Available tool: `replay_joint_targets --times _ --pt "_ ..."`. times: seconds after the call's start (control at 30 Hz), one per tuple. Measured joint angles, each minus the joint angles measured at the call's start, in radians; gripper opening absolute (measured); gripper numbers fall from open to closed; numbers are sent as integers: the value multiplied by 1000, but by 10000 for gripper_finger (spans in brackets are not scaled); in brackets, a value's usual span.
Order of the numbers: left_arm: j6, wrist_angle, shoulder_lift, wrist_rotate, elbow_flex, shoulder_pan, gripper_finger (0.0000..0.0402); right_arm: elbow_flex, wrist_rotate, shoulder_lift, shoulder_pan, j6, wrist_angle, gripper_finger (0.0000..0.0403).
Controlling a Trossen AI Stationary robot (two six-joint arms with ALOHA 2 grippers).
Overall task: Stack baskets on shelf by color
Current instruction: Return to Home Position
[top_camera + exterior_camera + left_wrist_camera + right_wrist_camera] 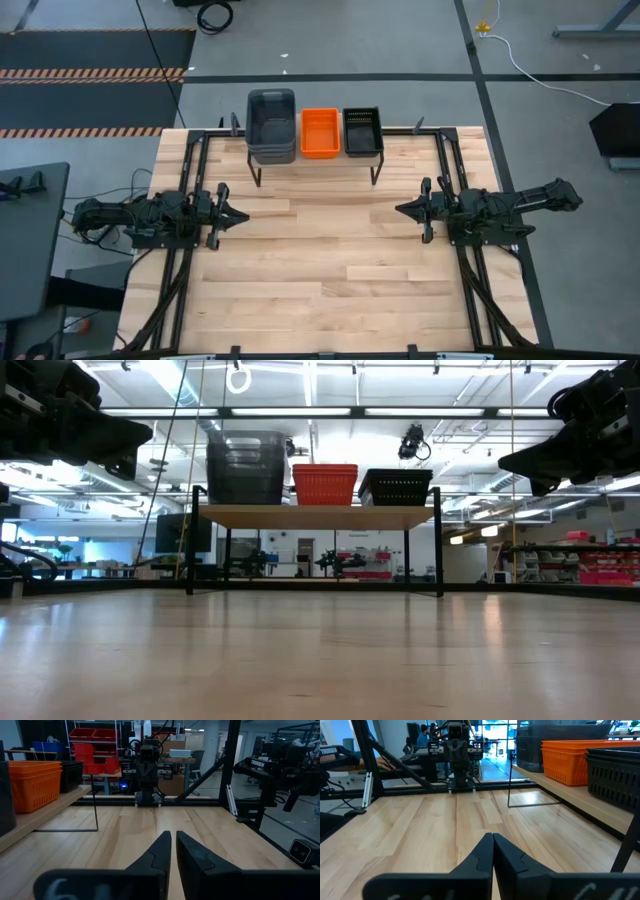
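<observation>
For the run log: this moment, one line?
wood-top shelf: grey plastic baskets left, orange plastic baskets middle, black perforated baskets right | left gripper: shut, left side | right gripper: shut, right side

Bright even overhead light; ceiling strips glare; shadows soft, faint.

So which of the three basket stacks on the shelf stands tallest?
The grey stack, at the shelf's left end in the high view; the orange stack and black stack beside it sit lower.
</observation>
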Motion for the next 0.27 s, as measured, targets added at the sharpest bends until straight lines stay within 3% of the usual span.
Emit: replay_joint_targets --times 0.27 --pt "0 0 0 0 0 0 25 0 0 0 0 0 0 12"
